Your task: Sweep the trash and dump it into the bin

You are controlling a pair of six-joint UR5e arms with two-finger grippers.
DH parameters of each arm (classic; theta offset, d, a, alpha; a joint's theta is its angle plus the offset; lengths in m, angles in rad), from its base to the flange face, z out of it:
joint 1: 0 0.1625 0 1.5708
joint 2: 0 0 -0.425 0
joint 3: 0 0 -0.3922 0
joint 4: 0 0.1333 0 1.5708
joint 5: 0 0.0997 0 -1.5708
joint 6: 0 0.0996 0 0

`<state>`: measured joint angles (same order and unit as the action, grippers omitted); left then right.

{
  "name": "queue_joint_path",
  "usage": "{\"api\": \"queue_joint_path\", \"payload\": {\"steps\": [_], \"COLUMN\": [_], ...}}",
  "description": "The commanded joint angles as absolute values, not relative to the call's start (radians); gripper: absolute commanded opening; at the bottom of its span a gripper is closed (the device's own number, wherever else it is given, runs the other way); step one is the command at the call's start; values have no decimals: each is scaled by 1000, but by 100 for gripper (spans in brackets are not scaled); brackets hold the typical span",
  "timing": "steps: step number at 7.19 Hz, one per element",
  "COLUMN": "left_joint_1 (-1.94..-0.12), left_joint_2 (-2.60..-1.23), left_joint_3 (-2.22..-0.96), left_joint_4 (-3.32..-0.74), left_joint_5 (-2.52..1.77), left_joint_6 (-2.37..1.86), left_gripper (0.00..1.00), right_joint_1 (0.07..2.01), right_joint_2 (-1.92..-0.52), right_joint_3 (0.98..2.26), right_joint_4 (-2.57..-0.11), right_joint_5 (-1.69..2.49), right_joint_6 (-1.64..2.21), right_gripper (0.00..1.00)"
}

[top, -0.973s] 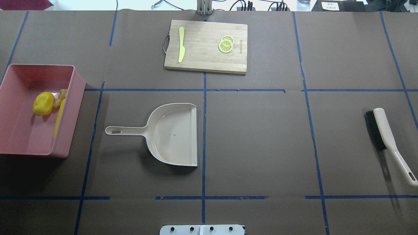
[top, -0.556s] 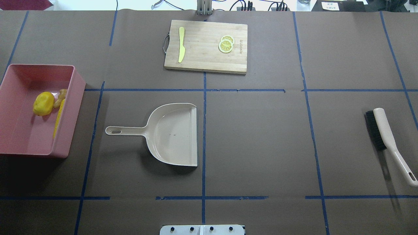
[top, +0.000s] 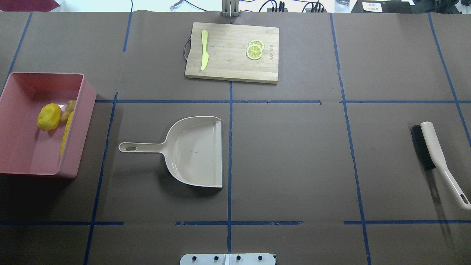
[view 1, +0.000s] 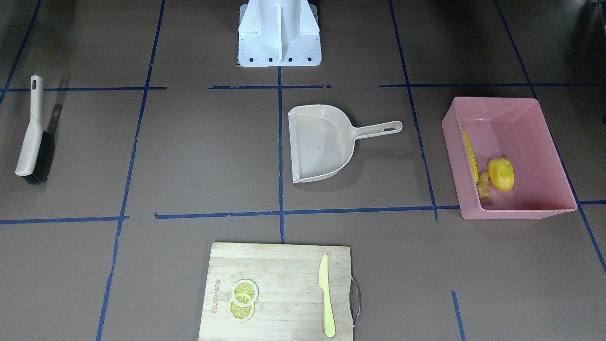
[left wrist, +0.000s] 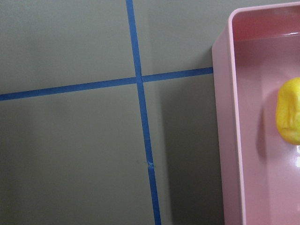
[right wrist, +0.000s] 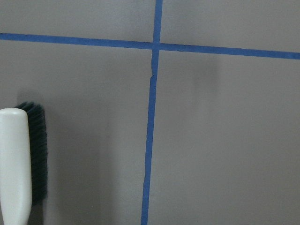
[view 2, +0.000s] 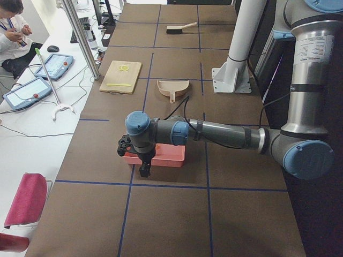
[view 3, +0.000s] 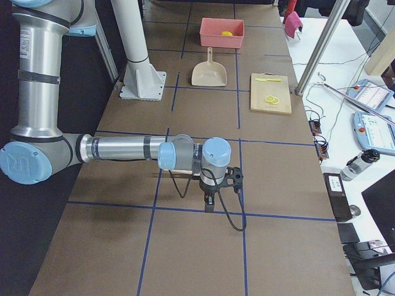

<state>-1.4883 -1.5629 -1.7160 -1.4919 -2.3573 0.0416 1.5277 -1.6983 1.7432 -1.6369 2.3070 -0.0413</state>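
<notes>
The pink bin (top: 79, 147) stands at the table's left end. It holds the trash: a yellow potato-like lump (top: 49, 116), a tan ginger root (top: 69, 109) and a yellow corn cob (top: 66, 134) along its right wall. The front-facing view shows the same bin (view 1: 516, 213). The beige dustpan (top: 195, 151) lies empty at the middle. The brush (top: 430, 147) lies at the right. My left gripper (view 2: 144, 171) hangs beside the bin's outer end; my right gripper (view 3: 208, 202) hangs beyond the brush. Both show only in the side views, so I cannot tell if they are open or shut.
A wooden cutting board (top: 232, 51) at the far middle carries a yellow-green knife (top: 204, 49) and lemon slices (top: 254, 49). The robot's base plate (top: 228, 259) is at the near edge. Blue tape lines cross the brown table cover.
</notes>
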Motion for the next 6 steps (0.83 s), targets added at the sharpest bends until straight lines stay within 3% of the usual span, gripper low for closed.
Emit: {"api": "queue_joint_path", "payload": {"steps": [1, 6], "left_joint_1": [-1489, -1494], "left_joint_2": [-1563, -1574], "left_joint_3": [-1729, -1735], "left_joint_4": [-1485, -1476], "left_joint_5": [-2359, -2358], "left_joint_6": [34, 40], "left_gripper": [100, 100], "right_joint_1": [1520, 1517], "right_joint_2": [-1697, -1677], "right_joint_3": [1711, 1715], "right_joint_4": [-1597, -1591], "right_joint_5": [2307, 2313], "right_joint_6": [-43, -35], "right_gripper": [100, 100]}}
